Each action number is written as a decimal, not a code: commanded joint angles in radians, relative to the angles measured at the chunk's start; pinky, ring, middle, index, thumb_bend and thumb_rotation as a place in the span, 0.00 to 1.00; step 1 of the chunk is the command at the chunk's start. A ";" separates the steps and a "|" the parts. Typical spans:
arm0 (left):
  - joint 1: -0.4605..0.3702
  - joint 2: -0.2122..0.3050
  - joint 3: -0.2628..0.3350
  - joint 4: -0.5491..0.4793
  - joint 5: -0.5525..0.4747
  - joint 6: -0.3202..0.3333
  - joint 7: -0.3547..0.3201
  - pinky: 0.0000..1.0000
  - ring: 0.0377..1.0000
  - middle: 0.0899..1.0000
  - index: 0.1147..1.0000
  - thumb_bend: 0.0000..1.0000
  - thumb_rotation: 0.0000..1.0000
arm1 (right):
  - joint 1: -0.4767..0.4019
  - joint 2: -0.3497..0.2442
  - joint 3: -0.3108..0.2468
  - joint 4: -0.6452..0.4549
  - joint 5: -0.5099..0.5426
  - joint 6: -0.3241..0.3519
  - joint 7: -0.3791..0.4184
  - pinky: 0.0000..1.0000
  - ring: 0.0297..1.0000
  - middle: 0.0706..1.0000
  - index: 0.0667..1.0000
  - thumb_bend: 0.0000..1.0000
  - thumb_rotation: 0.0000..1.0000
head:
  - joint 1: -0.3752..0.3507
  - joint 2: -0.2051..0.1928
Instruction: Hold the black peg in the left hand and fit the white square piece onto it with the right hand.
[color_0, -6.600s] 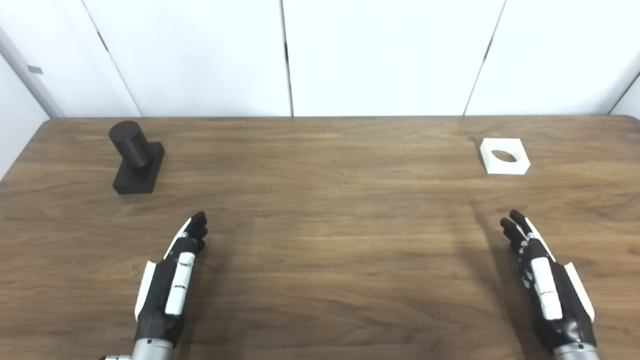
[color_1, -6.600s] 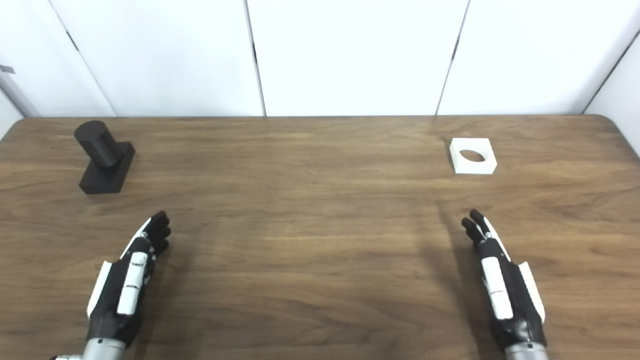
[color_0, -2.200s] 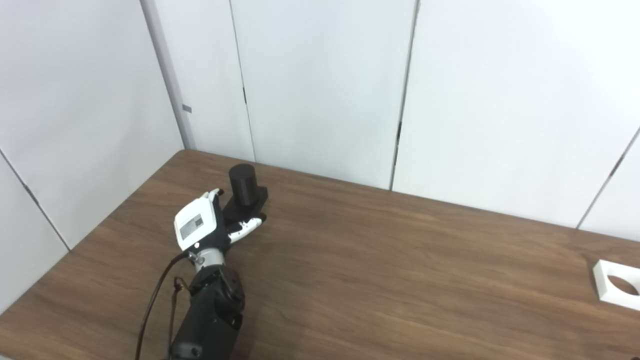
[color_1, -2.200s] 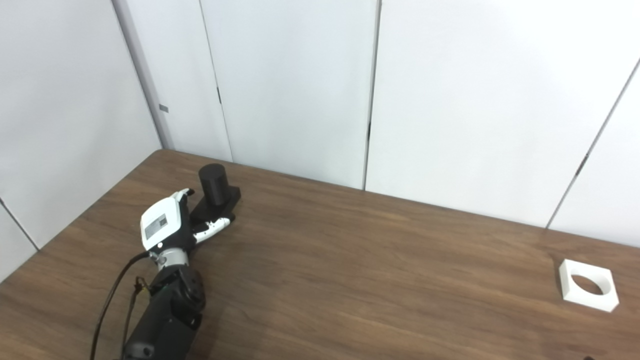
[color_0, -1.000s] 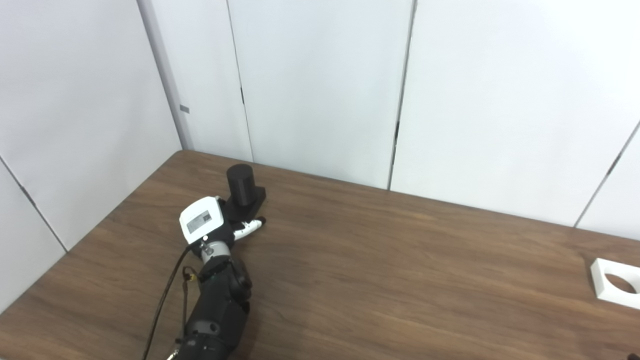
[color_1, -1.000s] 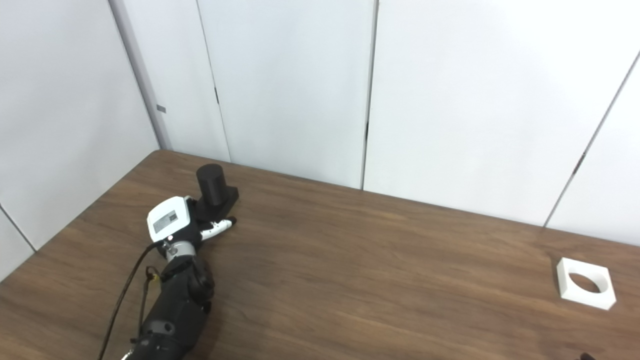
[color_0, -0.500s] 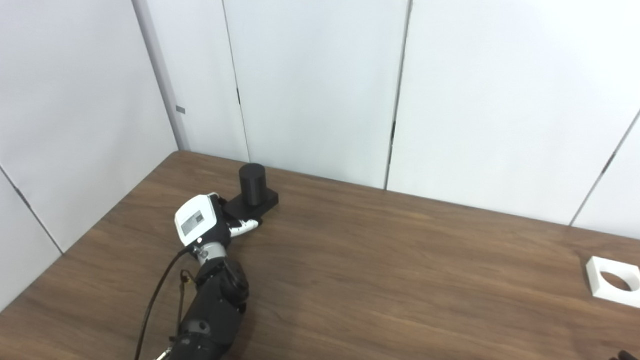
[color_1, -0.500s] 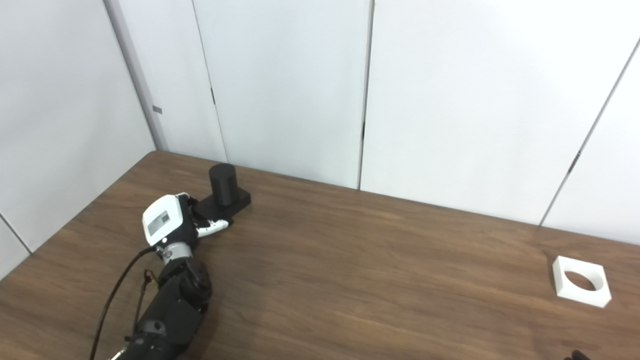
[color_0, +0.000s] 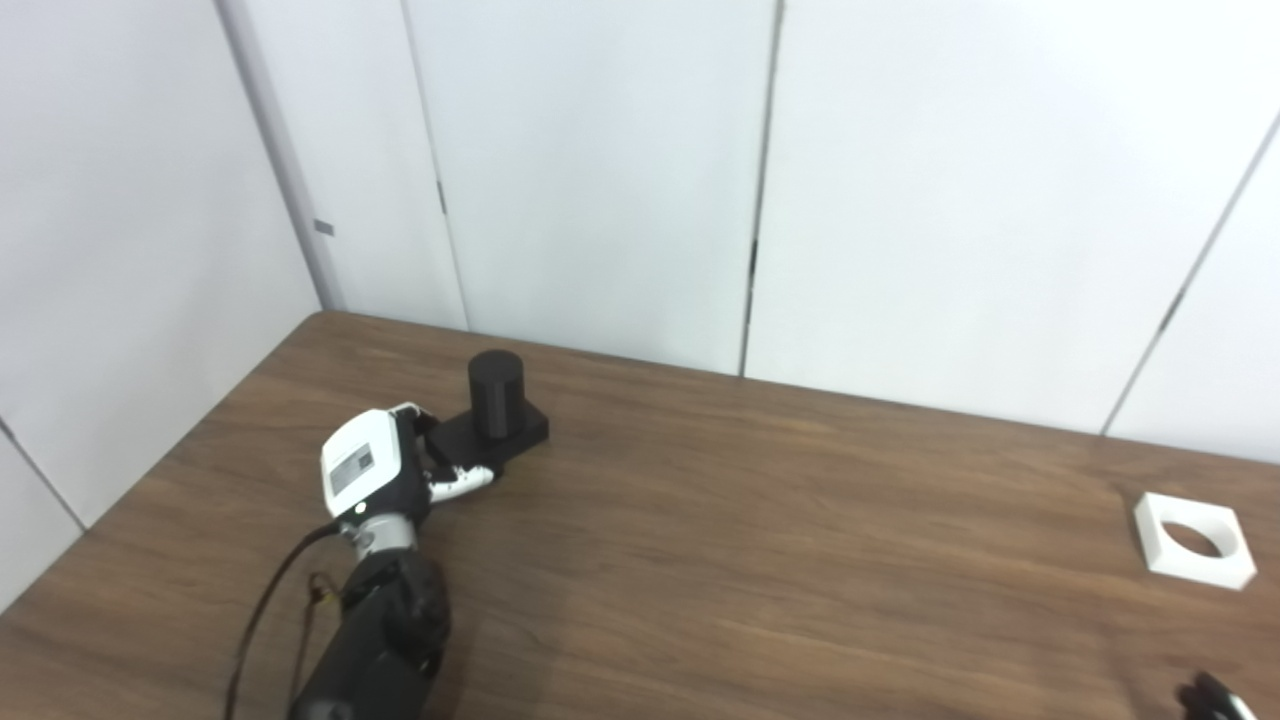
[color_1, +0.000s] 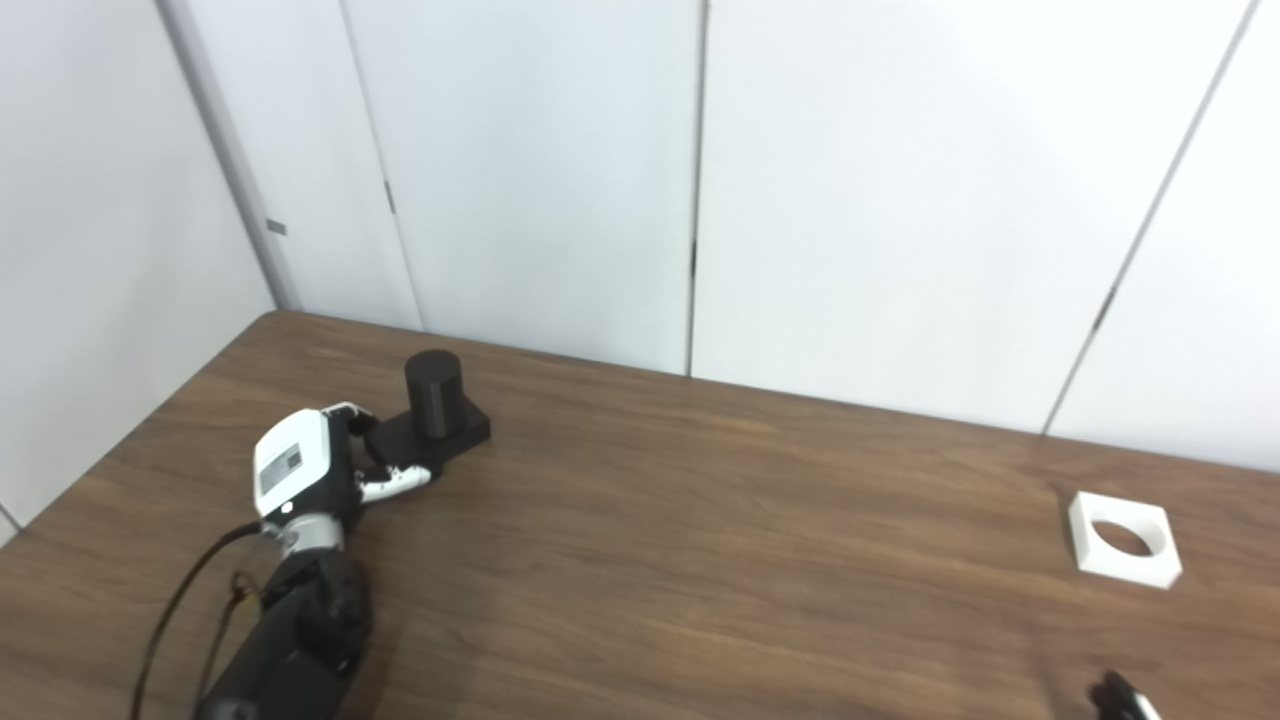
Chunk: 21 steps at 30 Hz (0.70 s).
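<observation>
The black peg (color_0: 495, 380), a short cylinder on a flat black base, stands at the far left of the wooden table (color_0: 750, 560). My left hand (color_0: 375, 470) is at the near left end of the base, with its fingers along the far side and its thumb along the near side, closed on that end. The base still rests on the table. The white square piece (color_0: 1193, 527) with a round hole lies flat at the far right. Only the fingertips of my right hand (color_0: 1212, 697) show at the bottom right edge, well short of the white piece; its state is hidden.
White wall panels (color_0: 600, 180) stand close behind the table's far edge and along its left side. A black cable (color_0: 265, 610) hangs along my left forearm. Bare wood lies between the peg and the white piece.
The camera has panned, so the whole picture has shifted. The peg's base has turned on the table in my left hand's hold. Only my right fingertips still show at the bottom right.
</observation>
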 joint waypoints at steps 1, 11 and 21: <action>0.025 -0.002 -0.025 -0.081 -0.023 -0.034 -0.044 0.60 0.72 0.65 0.42 0.51 0.05 | -0.002 -0.008 0.001 -0.034 -0.013 -0.007 0.002 1.00 0.95 0.91 0.92 0.53 1.00 | -0.007 0.008; 0.209 -0.022 -0.153 -0.428 -0.032 -0.042 -0.244 0.66 0.79 0.73 0.42 0.51 0.05 | -0.002 -0.002 0.008 -0.048 -0.034 -0.013 0.001 1.00 0.93 0.90 0.92 0.47 1.00 | -0.077 0.052; 0.344 -0.020 -0.242 -0.564 -0.042 -0.149 -0.356 0.69 0.80 0.76 0.42 0.51 0.05 | 0.003 0.006 0.024 -0.119 -0.084 0.035 -0.003 1.00 0.93 0.88 0.90 0.41 1.00 | -0.166 0.123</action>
